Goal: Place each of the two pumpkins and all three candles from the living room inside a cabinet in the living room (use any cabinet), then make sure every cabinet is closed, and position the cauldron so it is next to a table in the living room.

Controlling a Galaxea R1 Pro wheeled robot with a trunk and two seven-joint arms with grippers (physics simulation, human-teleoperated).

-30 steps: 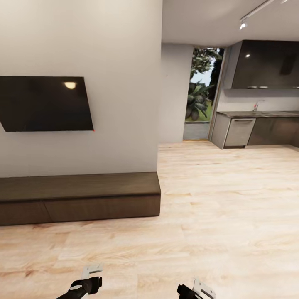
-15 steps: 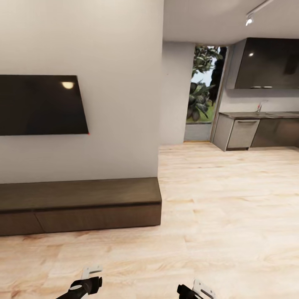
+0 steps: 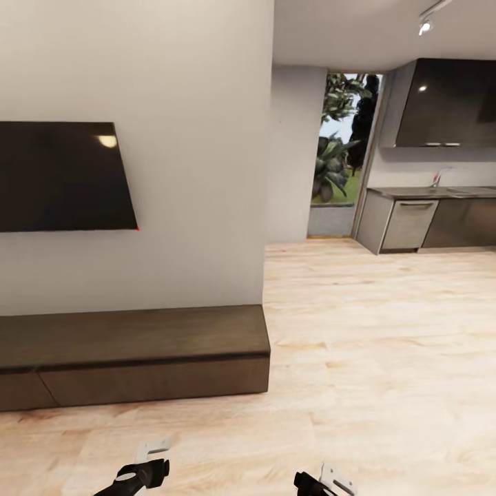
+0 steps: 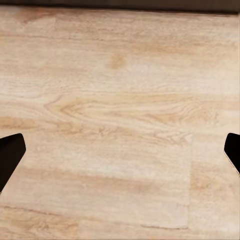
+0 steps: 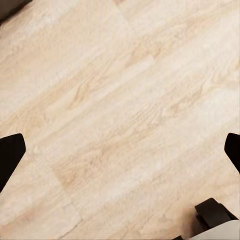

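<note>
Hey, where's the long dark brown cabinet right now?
In the head view, the cabinet sits low on the left against the white wall, directly under the TV, with its drawer fronts closed.

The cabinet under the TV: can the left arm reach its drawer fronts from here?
Probably not yet. The left gripper hangs low near the robot, open over bare floor, and the cabinet lies farther ahead; nothing blocks the way.

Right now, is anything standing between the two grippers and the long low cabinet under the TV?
Nothing visible does. Bare wooden floor lies between the left gripper, the right gripper and the cabinet. Both grippers are open and empty, and the cabinet's drawer fronts look closed.
</note>
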